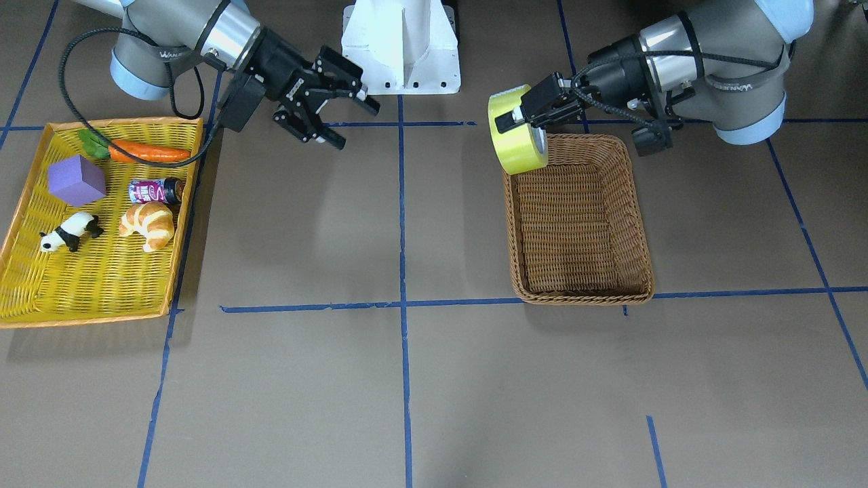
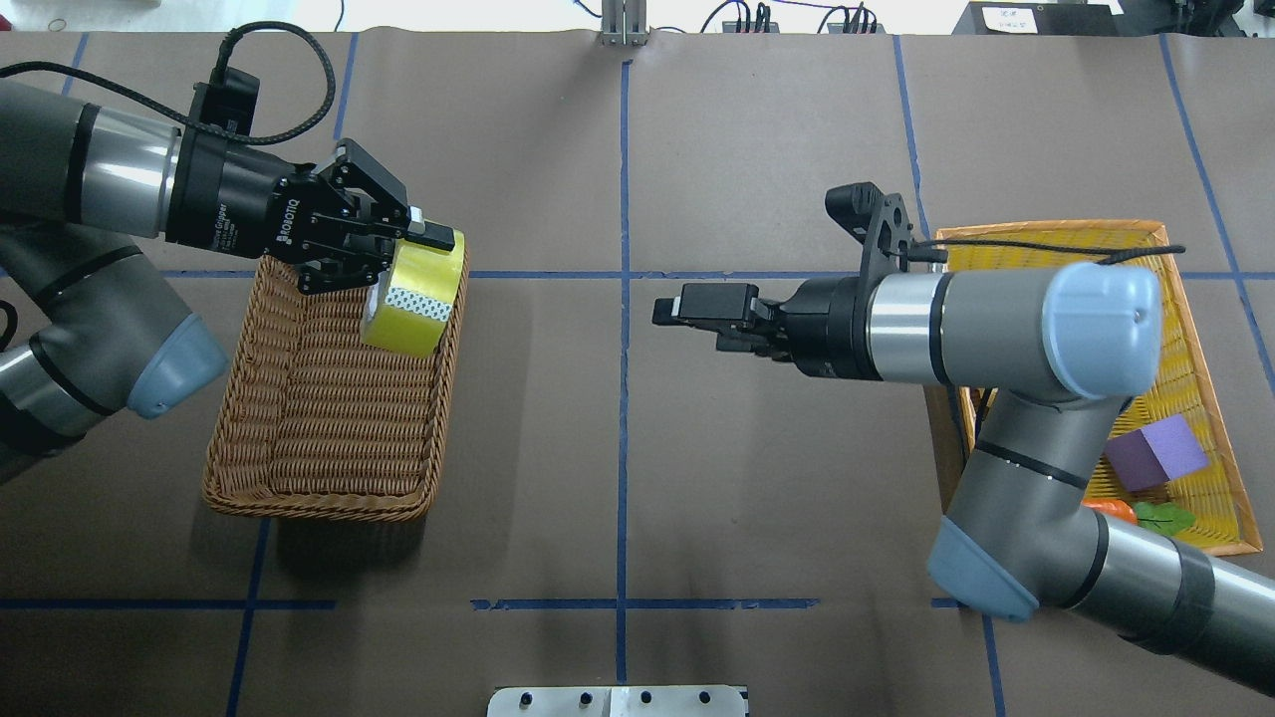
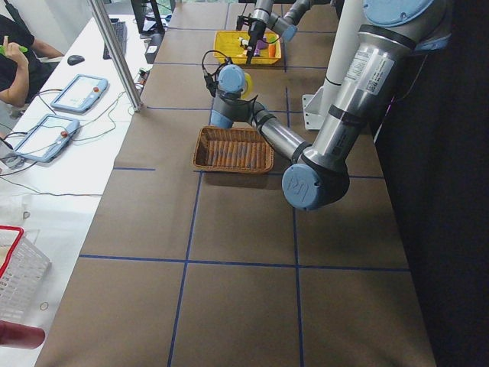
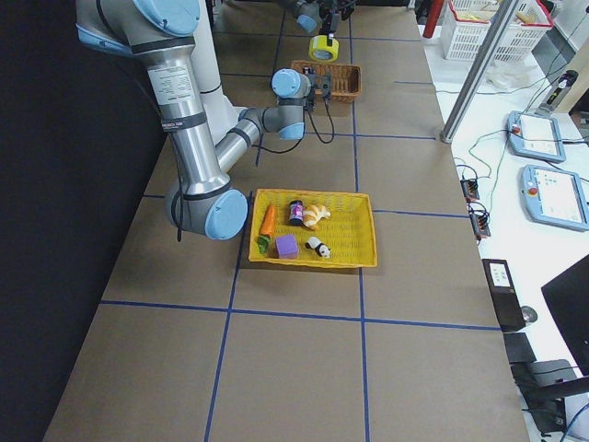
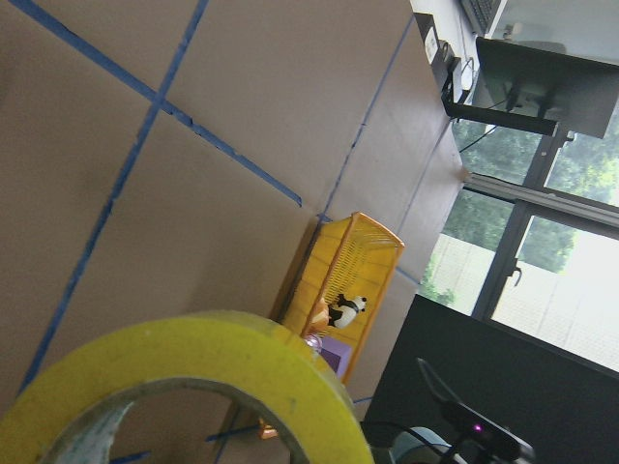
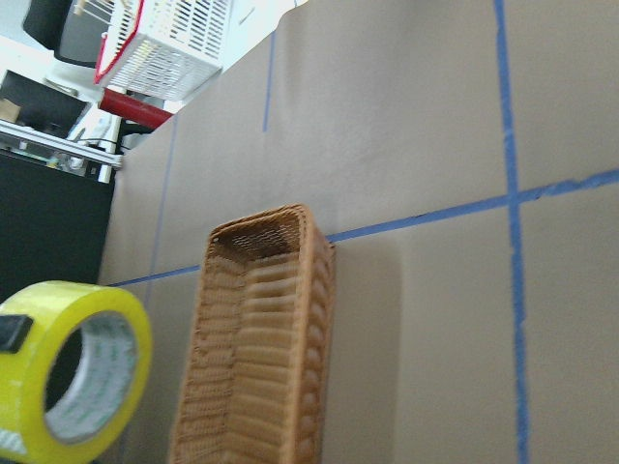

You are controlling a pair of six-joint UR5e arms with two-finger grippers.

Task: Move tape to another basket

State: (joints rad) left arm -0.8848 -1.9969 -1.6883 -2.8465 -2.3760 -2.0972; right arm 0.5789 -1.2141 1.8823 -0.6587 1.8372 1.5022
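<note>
The yellow-green tape (image 1: 517, 139) is held on edge in my left gripper (image 1: 519, 120), which is shut on the roll's wall. It hangs above the corner of the brown wicker basket (image 1: 583, 295) nearest the table's middle. The overhead view shows the tape (image 2: 413, 294) over that basket's (image 2: 309, 503) rim, with the left gripper (image 2: 413, 254) on it. The tape also shows in the left wrist view (image 5: 193, 358) and the right wrist view (image 6: 68, 367). The basket holds nothing. My right gripper (image 1: 352, 123) is open and empty over the table's middle (image 2: 677, 307).
A shallow yellow tray (image 1: 102, 298) with an orange rim lies on my right side. It holds a carrot (image 1: 146, 152), a purple cube (image 1: 76, 179), a small can (image 1: 156, 191), a croissant (image 1: 148, 226) and a panda figure (image 1: 68, 232). The white robot base (image 1: 401, 47) stands at the table's edge.
</note>
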